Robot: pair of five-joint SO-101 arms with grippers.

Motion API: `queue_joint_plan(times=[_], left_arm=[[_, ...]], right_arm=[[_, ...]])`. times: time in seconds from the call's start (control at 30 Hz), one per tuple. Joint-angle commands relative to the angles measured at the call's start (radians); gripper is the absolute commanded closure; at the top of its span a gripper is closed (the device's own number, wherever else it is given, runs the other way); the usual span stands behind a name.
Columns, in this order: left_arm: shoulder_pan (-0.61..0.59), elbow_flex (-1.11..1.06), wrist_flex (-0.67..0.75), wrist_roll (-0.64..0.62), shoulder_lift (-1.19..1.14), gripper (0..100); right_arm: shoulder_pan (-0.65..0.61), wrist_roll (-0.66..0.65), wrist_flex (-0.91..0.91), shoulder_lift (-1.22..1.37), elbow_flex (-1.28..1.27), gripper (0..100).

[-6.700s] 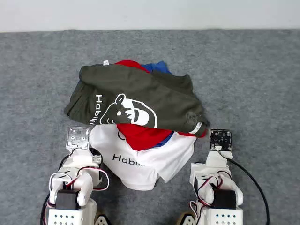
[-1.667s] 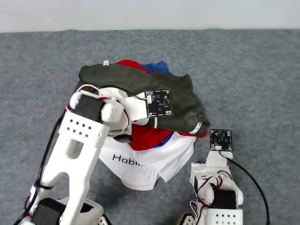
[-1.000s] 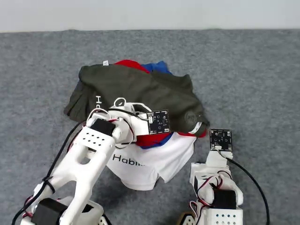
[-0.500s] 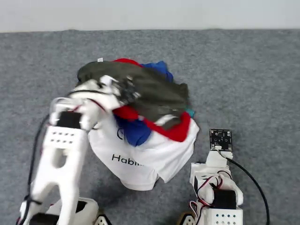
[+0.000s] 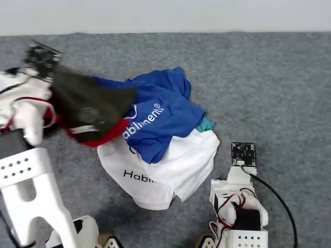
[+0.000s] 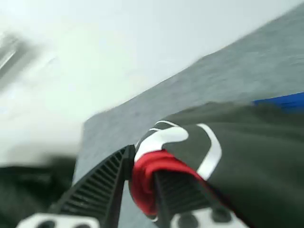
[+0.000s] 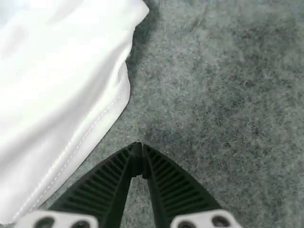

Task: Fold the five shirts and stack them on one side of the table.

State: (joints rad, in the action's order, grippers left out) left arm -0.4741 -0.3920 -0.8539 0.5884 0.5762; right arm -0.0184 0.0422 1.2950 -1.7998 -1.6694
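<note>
left arm: raised, at upper left of high view | left claw point(image 6: 142, 173): clamped on dark shirt point(image 5: 88, 106), red shirt point(image 5: 106, 135) caught with it, both hanging left of pile | pile: blue shirt point(image 5: 155, 119) over white shirt point(image 5: 165, 170), mid tabletop point(image 5: 269, 88) | right arm: folded, lower right | right claw point(image 7: 139, 151): fingers together, low over tabletop beside white hem

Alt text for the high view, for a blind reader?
The left arm, raised at the left, holds a dark shirt and a red shirt trailing from the pile. A blue shirt lies on a white shirt on the grey table; the right arm sits folded beside it.
</note>
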Motion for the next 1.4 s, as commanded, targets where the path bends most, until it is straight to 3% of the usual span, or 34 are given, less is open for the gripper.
queue_joint_plan(times=[0.0,0.7,0.9,1.0,1.17,1.37], left_arm=[[-0.13,0.058,-0.003,-0.012,0.061,100],[-0.552,0.056,-0.075,0.029,0.064,100],[-0.594,0.041,-0.103,0.172,0.063,99],[-0.588,0.041,-0.147,0.27,0.064,91],[-0.585,0.041,-0.176,0.272,0.064,72],[-0.572,0.061,-0.172,0.275,0.066,69]], right_arm=[[0.012,0.005,0.007,-0.007,-0.014,99.0],[0.012,0.005,0.007,-0.007,-0.014,99.0],[0.012,0.005,0.007,-0.007,-0.014,99.0],[0.012,0.005,0.007,-0.007,-0.014,99.0],[0.012,0.005,0.007,-0.007,-0.014,99.0],[0.012,0.005,0.007,-0.007,-0.014,99.0]])
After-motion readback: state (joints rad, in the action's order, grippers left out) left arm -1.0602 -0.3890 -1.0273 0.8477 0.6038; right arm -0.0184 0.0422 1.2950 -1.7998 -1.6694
